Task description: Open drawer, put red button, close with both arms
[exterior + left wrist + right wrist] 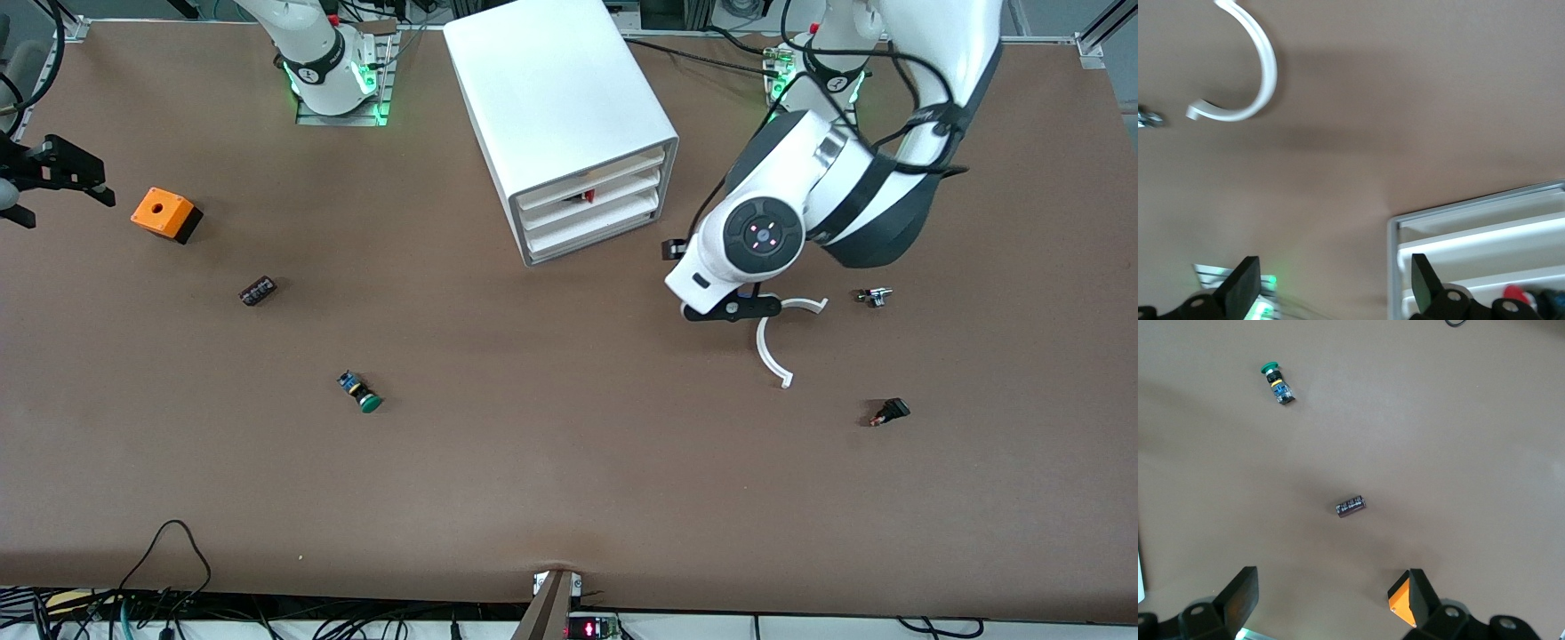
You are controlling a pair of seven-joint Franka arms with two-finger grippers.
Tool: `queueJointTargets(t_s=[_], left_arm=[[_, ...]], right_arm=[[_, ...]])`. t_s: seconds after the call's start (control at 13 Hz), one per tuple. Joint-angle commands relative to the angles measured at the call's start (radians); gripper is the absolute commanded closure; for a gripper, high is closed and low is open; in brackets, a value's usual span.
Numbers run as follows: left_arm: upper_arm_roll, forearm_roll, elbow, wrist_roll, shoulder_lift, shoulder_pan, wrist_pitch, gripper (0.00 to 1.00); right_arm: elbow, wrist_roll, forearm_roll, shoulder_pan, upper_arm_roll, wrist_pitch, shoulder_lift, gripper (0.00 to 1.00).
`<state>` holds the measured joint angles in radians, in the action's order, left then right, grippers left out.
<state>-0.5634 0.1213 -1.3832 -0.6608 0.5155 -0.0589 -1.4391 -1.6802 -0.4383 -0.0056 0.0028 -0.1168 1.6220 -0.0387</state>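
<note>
Your red button [588, 196] lies in the slightly open middle drawer [591, 197]. Your left gripper [736, 309] hangs over the counter [569, 462] beside the cabinet [569, 116], fingers apart. Your right gripper [53, 173] waits at the counter's edge, fingers apart.

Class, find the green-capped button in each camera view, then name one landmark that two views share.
Front view: green-capped button lies on the table, nearer the front camera than the black cylinder.
Left wrist view: not in it.
Right wrist view: it shows on bare table.
Shared landmark: the black cylinder.

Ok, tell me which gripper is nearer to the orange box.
Right. The right gripper hovers open just beside the orange box, at the right arm's end of the table; the left gripper, also open, hangs by the white cabinet.
</note>
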Motion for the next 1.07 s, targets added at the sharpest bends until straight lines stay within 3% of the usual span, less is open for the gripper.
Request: queueJointTargets(t_s=[0.0,0.31,0.54,0.77,1.0], left_arm=[[-0.001,0.032,0.071,0.165,-0.019,0.048,0.078,0.01],[-0.003,0.031,0.09,0.332,-0.069,0.155,0.108,0.01],[0.049,0.028,0.041,0.401,-0.187,0.15,0.086,0.01],[0.251,-0.018,-0.077,0.587,-0.311,0.085,0.011,0.01],[0.397,-0.115,-0.308,0.679,-0.469,0.044,-0.195,0.01]], right_arm=[[-0.019,-0.002,-0.005,-0.004,0.011,-0.034,-0.027,0.0],[-0.021,0.035,-0.002,-0.004,0.038,-0.037,-0.023,0.0],[-0.009,0.012,-0.004,-0.004,0.039,-0.062,-0.023,0.0],[0.011,0.015,-0.001,-0.004,0.034,-0.077,-0.006,0.0],[0.025,0.016,-0.002,-0.004,0.035,-0.076,-0.004,0.0]])
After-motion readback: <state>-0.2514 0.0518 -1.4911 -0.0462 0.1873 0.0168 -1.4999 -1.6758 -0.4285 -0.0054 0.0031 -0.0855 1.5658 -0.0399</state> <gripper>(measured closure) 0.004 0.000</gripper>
